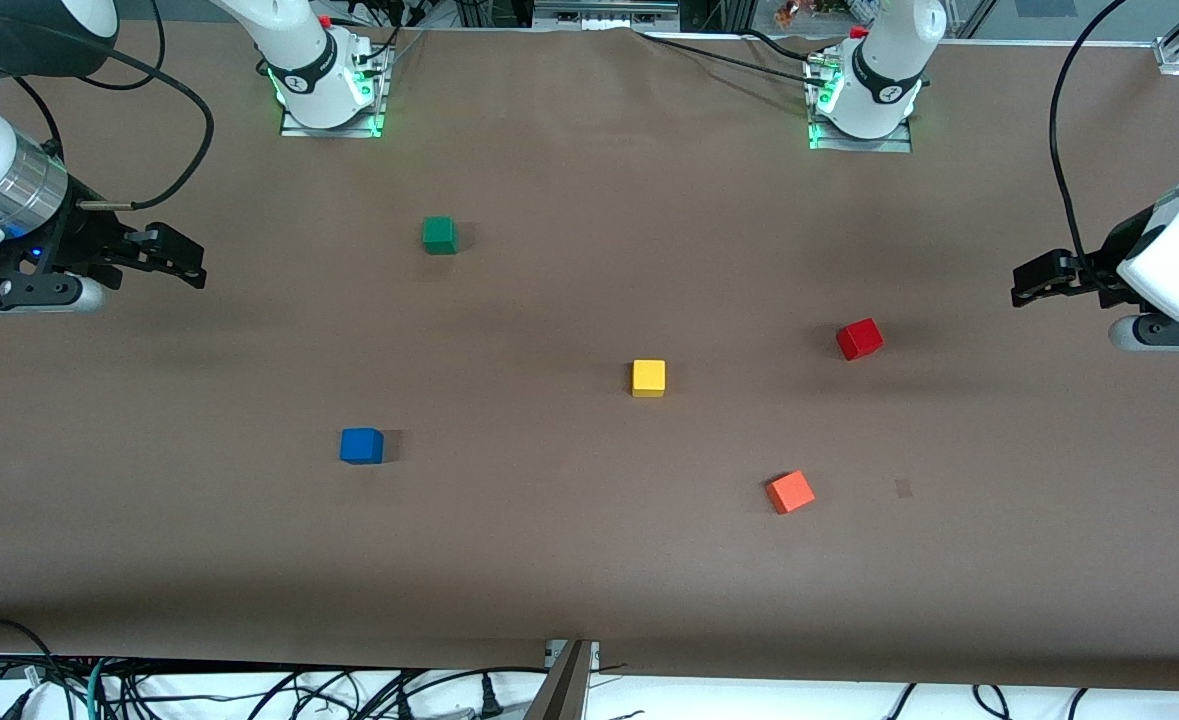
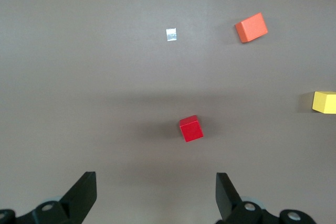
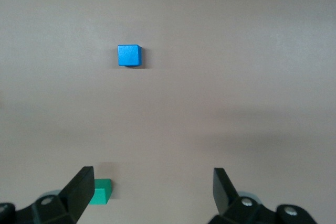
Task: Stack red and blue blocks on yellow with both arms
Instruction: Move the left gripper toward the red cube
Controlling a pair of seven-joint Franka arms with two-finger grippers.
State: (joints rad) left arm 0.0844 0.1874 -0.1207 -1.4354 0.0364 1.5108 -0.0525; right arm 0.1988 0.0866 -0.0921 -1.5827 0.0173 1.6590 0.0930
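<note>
Nothing stacked. My left gripper [image 2: 155,198] and right gripper [image 3: 149,195] hung spread, empty. Red [image 1: 859,339] and blue [image 1: 361,445] flanked yellow [image 1: 648,378], well apart. Risk: red sat rotated; an unaligned pinch could skew it.

The left gripper [image 1: 1021,283] is hanging in the air at its own arm's end of the table, fingers [image 2: 84,192] spread wide. The right gripper [image 1: 195,264] is mirroring it at the right arm's end, fingers [image 3: 81,190] likewise apart.
</note>
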